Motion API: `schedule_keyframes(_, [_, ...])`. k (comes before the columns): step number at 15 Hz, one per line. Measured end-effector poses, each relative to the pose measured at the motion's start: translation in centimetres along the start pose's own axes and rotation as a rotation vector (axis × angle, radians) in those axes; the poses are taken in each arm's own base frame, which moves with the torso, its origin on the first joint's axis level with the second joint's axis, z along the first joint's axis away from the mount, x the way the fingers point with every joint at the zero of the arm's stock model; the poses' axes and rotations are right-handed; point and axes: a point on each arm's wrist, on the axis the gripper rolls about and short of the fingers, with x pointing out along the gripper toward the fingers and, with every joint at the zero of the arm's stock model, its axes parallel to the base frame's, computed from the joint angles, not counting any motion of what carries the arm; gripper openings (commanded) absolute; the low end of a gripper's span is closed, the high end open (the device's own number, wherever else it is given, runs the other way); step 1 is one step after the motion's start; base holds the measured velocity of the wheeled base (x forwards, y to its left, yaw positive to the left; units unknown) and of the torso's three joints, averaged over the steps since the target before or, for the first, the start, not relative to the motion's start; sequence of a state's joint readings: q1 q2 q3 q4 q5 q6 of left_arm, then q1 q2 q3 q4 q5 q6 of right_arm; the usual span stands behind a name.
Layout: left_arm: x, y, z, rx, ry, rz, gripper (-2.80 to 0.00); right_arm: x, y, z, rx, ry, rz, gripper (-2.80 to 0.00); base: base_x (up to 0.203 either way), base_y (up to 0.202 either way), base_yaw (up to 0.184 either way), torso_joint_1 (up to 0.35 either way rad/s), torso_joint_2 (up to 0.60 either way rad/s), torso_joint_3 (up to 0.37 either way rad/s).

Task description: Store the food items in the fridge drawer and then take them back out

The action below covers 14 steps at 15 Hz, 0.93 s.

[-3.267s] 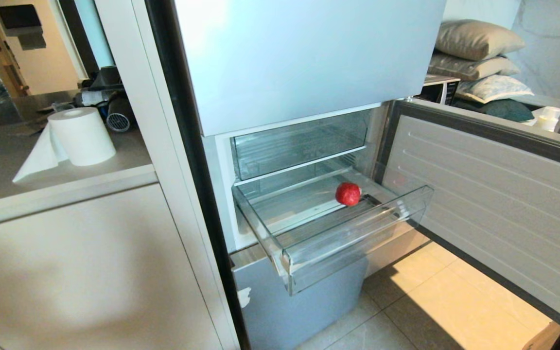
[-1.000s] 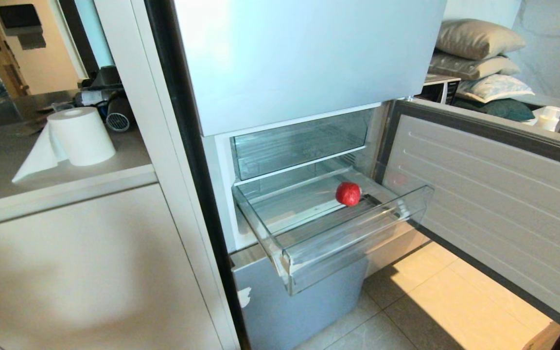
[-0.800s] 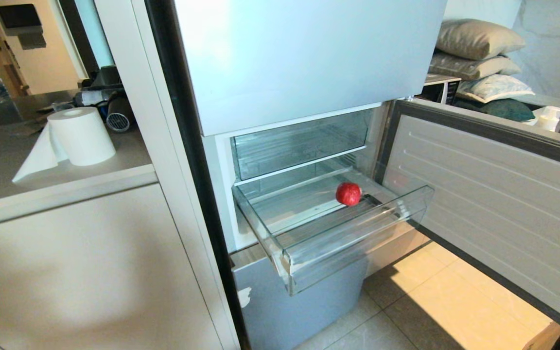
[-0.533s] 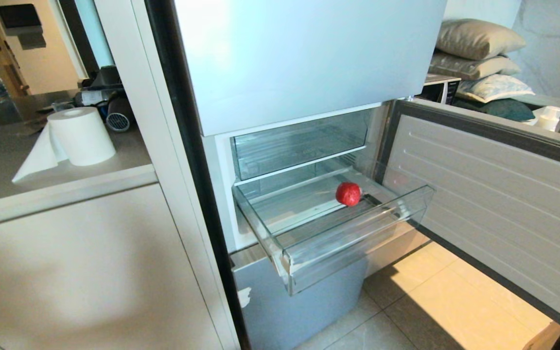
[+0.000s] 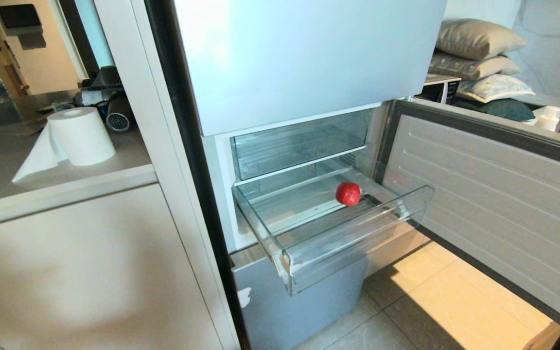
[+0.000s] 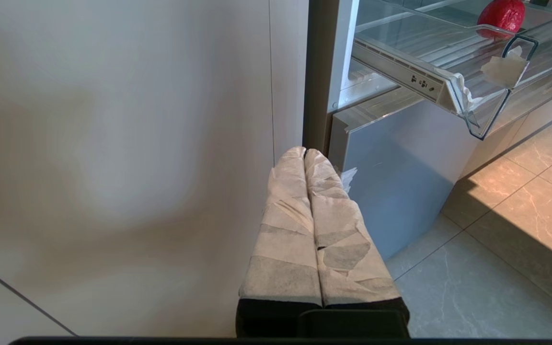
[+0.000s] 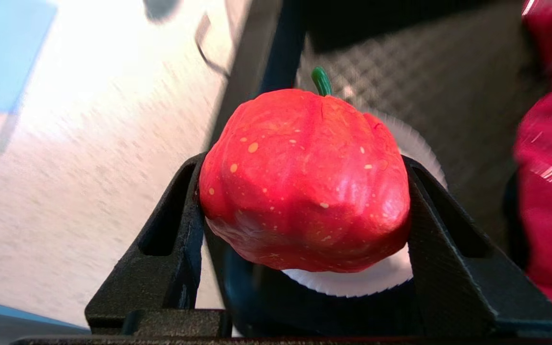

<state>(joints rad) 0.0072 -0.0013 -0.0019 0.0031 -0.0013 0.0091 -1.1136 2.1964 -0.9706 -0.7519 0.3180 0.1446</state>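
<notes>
R gripper [image 7: 304, 201] jaws round red food item [image 7: 304, 177]

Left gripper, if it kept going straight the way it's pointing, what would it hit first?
Probably the pale silvery-blue fridge front below the fridge drawer; the shut left gripper points at its edge, though depth is unclear.

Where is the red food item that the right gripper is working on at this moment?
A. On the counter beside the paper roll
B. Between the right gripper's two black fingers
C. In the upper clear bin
B: in the right wrist view the red food item sits between the right gripper's black fingers, both touching its sides.
</notes>
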Motion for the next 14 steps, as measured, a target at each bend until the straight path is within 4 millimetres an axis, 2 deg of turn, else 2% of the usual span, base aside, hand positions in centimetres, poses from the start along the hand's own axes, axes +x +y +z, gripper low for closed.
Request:
schedule_keyframes(4, [0.0, 0.0, 0.0, 0.0, 0.0, 0.0, -2.8, -4.0, 0.7, 3.0, -0.01, -0.077, -0.052, -2.8, 0.0, 0.0, 0.0, 0.0, 0.0, 0.0])
schedule_keyframes(6, [0.0, 0.0, 0.0, 0.0, 0.0, 0.001, -2.8, -7.8, 0.8, 5.2, -0.009, -0.147, -0.113, -2.8, 0.0, 0.0, 0.0, 0.0, 0.0, 0.0])
schedule_keyframes(9, [0.0, 0.0, 0.0, 0.0, 0.0, 0.001, -2.8, -15.0, 2.3, 9.0, -0.029, -0.344, -0.195, -2.8, 0.0, 0.0, 0.0, 0.0, 0.0, 0.0])
schedule_keyframes(12, [0.0, 0.0, 0.0, 0.0, 0.0, 0.001, -2.8, -22.0, 5.8, 12.4, -0.055, -0.601, -0.212, -2.8, 0.0, 0.0, 0.0, 0.0, 0.0, 0.0])
schedule_keyframes(14, [0.0, 0.0, 0.0, 0.0, 0.0, 0.0, -2.8, -24.8, 10.5, 13.4, -0.088, -0.702, -0.067, -2.8, 0.0, 0.0, 0.0, 0.0, 0.0, 0.0])
